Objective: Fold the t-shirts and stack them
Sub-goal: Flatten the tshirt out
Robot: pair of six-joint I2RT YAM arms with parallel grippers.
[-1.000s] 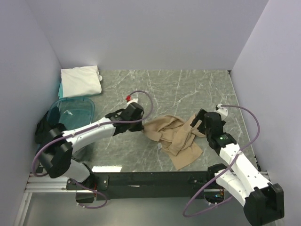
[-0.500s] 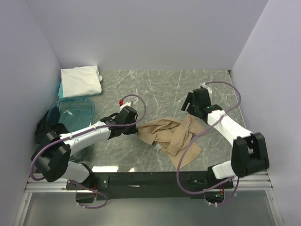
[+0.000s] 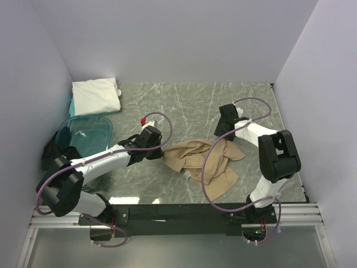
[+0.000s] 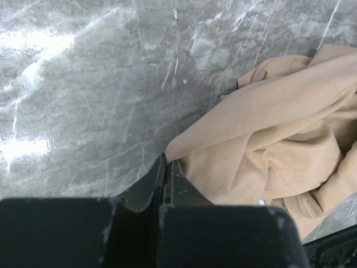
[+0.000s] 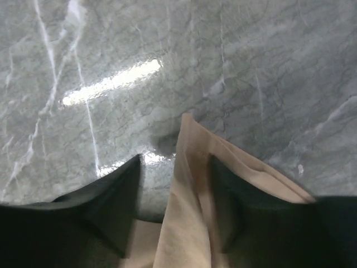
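Note:
A crumpled tan t-shirt point(image 3: 203, 161) lies mid-table. My left gripper point(image 3: 162, 152) is at its left edge; in the left wrist view the jaws point(image 4: 166, 162) are pressed together on a corner of the tan shirt point(image 4: 268, 134). My right gripper point(image 3: 224, 129) is at the shirt's far right corner. In the right wrist view its fingers point(image 5: 120, 190) stand apart, with a raised fold of the shirt point(image 5: 189, 184) between them. A folded white t-shirt point(image 3: 96, 96) lies at the back left corner.
A clear teal bin point(image 3: 86, 132) stands at the left, beside the left arm. A teal cloth point(image 3: 71, 104) shows under the white shirt. Grey walls close in the marble table point(image 3: 189, 100) on three sides. Purple cables loop over both arms.
The right arm has moved left and come down at the far side of the shirt. The left gripper has moved a little left, drawing the shirt's edge with it.

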